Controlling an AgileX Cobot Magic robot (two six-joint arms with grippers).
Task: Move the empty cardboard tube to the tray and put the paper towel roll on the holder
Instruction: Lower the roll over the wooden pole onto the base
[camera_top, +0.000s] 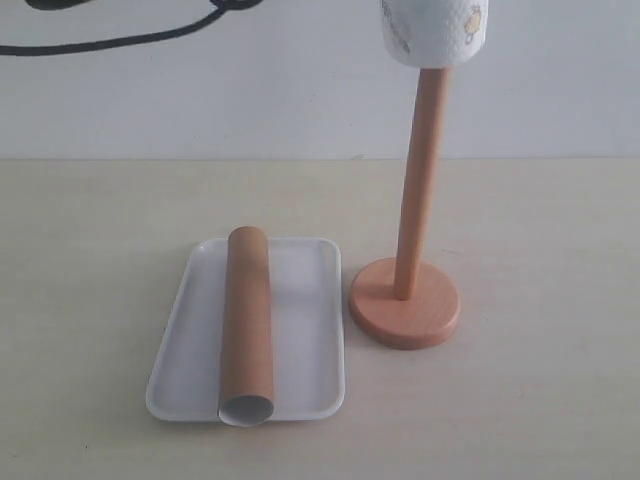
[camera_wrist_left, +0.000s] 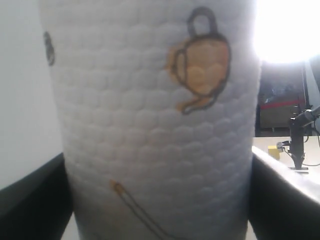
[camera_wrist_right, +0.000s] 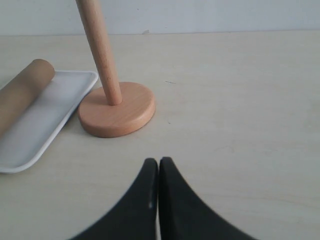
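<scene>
The brown cardboard tube (camera_top: 248, 320) lies lengthwise in the white tray (camera_top: 310, 330), its near end just over the front rim. To the tray's right stands the wooden holder (camera_top: 405, 305). The paper towel roll (camera_top: 433, 30) hangs at the top of the post, which meets its underside; the post's tip is hidden. The roll (camera_wrist_left: 150, 100) fills the left wrist view, and my left gripper (camera_wrist_left: 157, 200) is shut on it with a black finger (camera_wrist_left: 30, 200) on each side. My right gripper (camera_wrist_right: 158, 162) is shut and empty, low over the table in front of the holder (camera_wrist_right: 117, 110).
The right wrist view also shows the tube (camera_wrist_right: 20, 92) and the tray (camera_wrist_right: 45, 115) beside the holder's base. A black cable (camera_top: 110, 40) hangs from my left arm in front of the pale wall at the back. Part of my left arm shows in the exterior view.
</scene>
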